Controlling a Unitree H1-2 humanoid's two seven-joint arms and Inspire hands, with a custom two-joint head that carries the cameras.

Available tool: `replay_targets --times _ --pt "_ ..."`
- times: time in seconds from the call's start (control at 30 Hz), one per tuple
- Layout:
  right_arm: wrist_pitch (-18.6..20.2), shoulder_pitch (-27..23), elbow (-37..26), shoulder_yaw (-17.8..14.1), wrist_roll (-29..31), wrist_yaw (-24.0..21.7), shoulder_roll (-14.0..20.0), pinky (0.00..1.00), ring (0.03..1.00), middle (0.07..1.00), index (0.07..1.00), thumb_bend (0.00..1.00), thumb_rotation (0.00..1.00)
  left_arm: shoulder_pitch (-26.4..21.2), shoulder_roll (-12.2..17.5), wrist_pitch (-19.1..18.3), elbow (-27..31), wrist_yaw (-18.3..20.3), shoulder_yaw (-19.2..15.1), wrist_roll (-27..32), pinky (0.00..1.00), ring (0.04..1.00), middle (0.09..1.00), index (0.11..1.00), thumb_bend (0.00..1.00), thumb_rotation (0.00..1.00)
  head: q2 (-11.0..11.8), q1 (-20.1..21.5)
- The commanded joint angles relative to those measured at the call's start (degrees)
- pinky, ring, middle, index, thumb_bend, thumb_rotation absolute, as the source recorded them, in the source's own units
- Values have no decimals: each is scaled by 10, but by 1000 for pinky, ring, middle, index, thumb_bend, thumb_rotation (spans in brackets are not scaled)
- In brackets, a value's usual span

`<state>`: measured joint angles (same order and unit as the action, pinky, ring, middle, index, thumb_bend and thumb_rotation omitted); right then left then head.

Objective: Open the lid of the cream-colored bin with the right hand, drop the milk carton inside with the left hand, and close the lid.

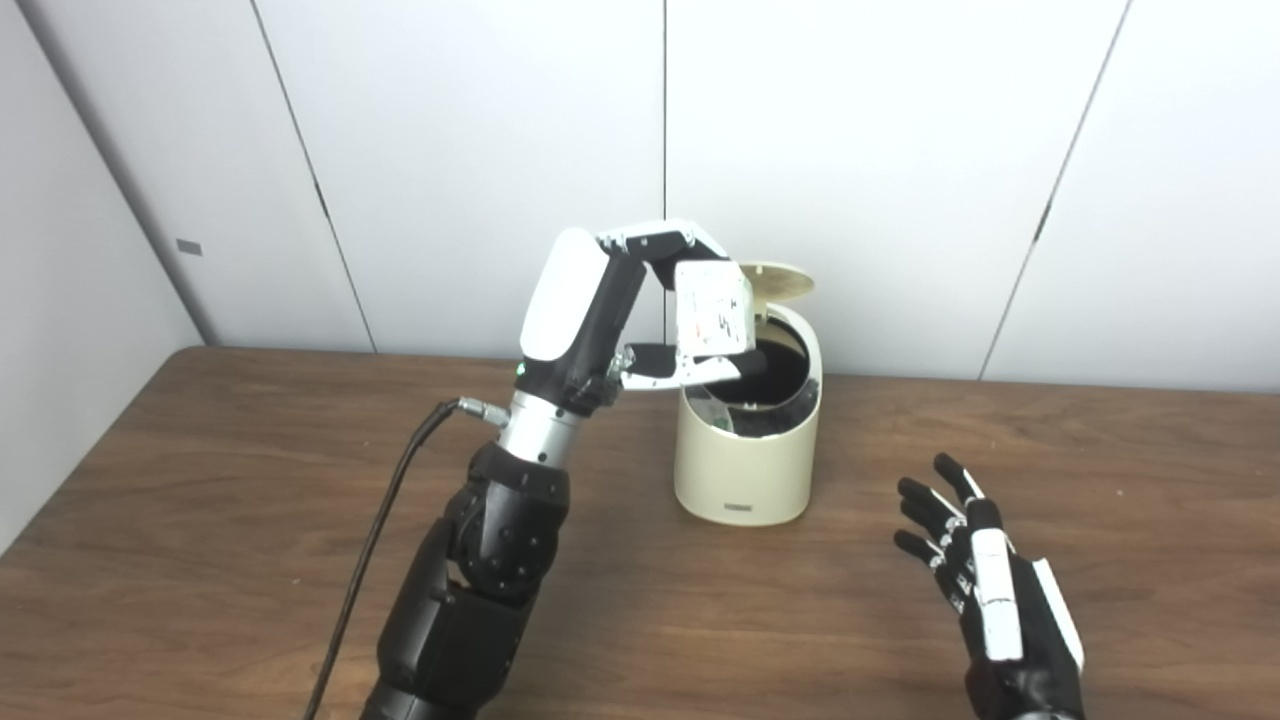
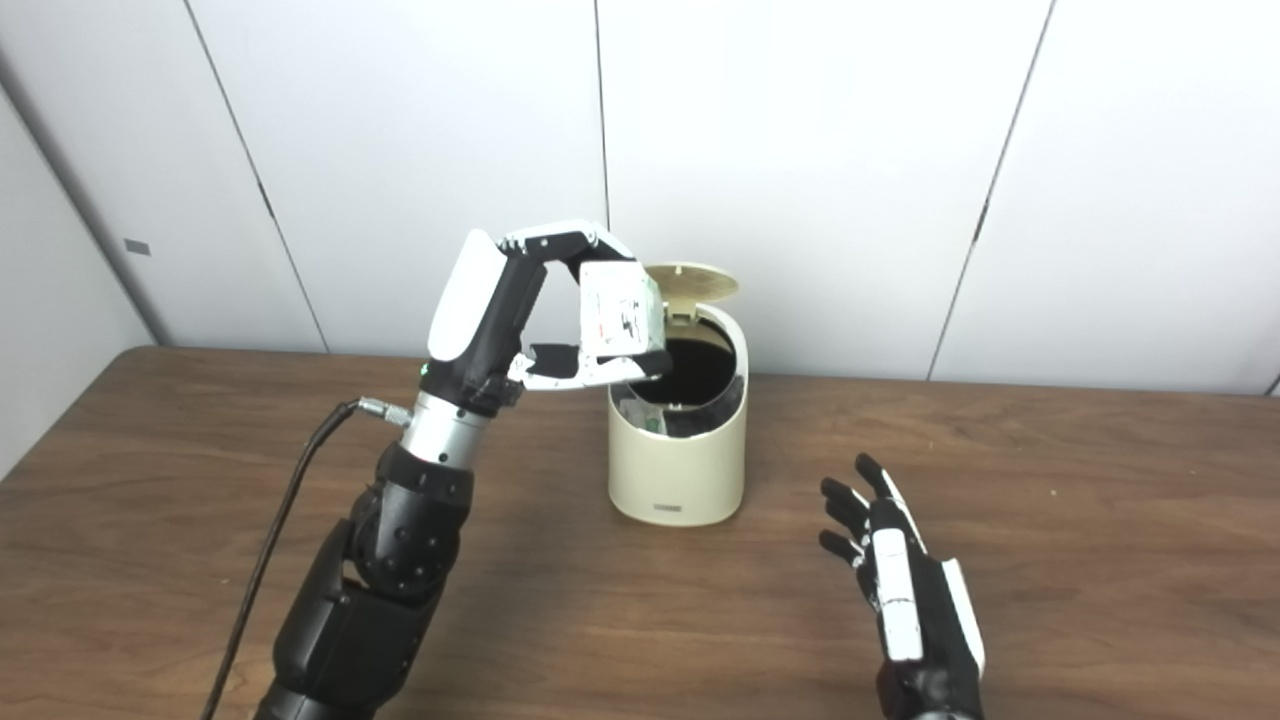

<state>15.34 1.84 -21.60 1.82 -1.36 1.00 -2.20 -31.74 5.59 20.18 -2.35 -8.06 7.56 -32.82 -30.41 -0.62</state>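
Milk carton (image 1: 714, 308) sits pinched in my left hand (image 1: 640, 300), fingers over its top and thumb under its bottom edge, held upright in the air at the left rim of the bin's mouth, partly over the dark opening. Cream-colored bin (image 1: 745, 462) stands on the wooden tabletop (image 1: 250, 500) near the middle, toward the far edge, close to the white panelled wall (image 1: 900, 150). Its lid (image 1: 775, 281) is swung up and back at the far side, standing open behind the carton. Inside the bin I can make out a dark liner and something pale against the near-left inner wall, though I cannot tell what it is. My right hand (image 2: 900, 580) is released, fingers spread and pointing away from me, holding nothing; it is low over the tabletop at the near right, well apart from the bin. A black cable (image 1: 380, 540) runs from my left wrist down toward the near edge.
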Motion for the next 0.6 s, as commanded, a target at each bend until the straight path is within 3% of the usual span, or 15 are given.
replay_targets --times 0.0,0.23,0.43,0.57 --pt "-7 -15 -16 0 4 -1 -5 808 883 853 944 520 1000 -41 -4 32 3 -24 1 -3 396 440 495 475 480 0 -1 1" --pt "-5 -14 -21 1 0 2 -4 806 876 847 950 518 999 -50 -3 65 -33 -44 18 -19 402 446 500 472 480 0 -4 2" --pt "3 -12 -25 3 1 3 -5 794 871 845 944 531 990 -67 23 67 -63 -118 68 -41 394 444 501 474 479 0 -6 6" --pt "7 -11 -27 5 1 4 -5 787 861 845 945 539 993 -75 28 67 -83 -146 81 -46 401 445 500 472 480 0 -6 6"
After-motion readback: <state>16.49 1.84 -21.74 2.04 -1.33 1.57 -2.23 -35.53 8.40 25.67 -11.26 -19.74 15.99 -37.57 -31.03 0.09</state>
